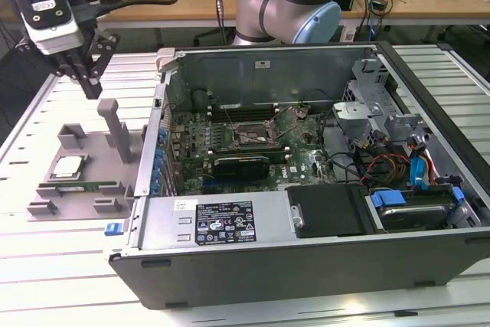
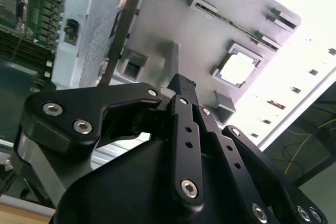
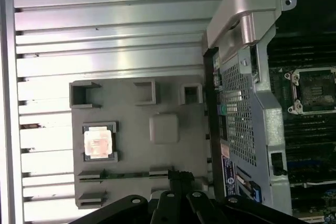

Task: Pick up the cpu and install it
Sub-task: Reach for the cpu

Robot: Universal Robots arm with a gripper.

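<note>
A slatted metal counter [image 1: 46, 281] carries an open computer case [image 1: 306, 266] lying on its side, with its open face upward. The robot arm [image 1: 291, 5] rises behind the case. At the exterior view's left of the case, just beside its perforated rear wall, a grey tray [image 1: 107, 160] lies flat on the counter. An upright post stands on the tray at the side nearer the case.

Inside the case, the long black graphics card [image 1: 241, 162] lies across the board. Just beyond it is the silvery square socket frame [image 1: 249, 134], with open room above it.

The gripper [image 1: 88, 82] hangs in the air over the far end of the tray, well apart from everything below. In both wrist views its fingers come together at the tips, and it holds nothing.

The cpu [image 1: 67, 166] sits in a shallow square recess of the tray, on the side away from the case. It lies flat with its silvery metal top facing up. Being square, it has no long axis, and its edges run parallel to the tray's edges. Raised lips hug its corners, while the space above it is open. In the first wrist view the cpu [image 3: 98, 142] lies apart from the gripper's tips [image 3: 176, 174].
</note>
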